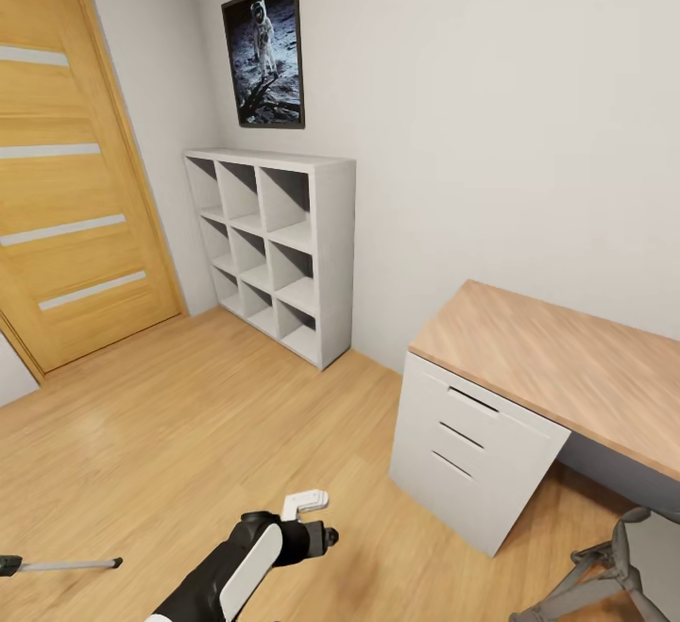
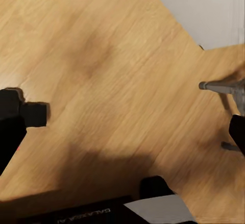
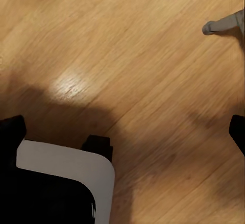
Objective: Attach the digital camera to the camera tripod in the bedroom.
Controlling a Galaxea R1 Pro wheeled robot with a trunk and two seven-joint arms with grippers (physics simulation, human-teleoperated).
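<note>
The task looks barely begun: nothing is attached, and both grippers are empty, so fetching the digital camera and mounting it are, by my reading, all still to do.

The bedroom has plain white walls and a light wood plank floor with a soft sheen, level and bare across the middle, so the base should roll on it easily. On the far left stands an oak door with pale horizontal strips, closed. On the right, a wood-topped desk sits against the wall, with a white drawer unit under its far left end. White cube shelves stand against the far wall between door and desk, their compartments empty. A grey office chair pokes in at the near right. A framed astronaut poster hangs above the shelves.

A black-and-white arm reaches forward at the near edge; it is my left one.

The left gripper has its jaws spread, with only floor between them. The right gripper is likewise spread over bare planks.

Smallest is a thin silver-grey rod with black ends, low at the near left, probably part of the camera tripod, just left of the arm.
</note>
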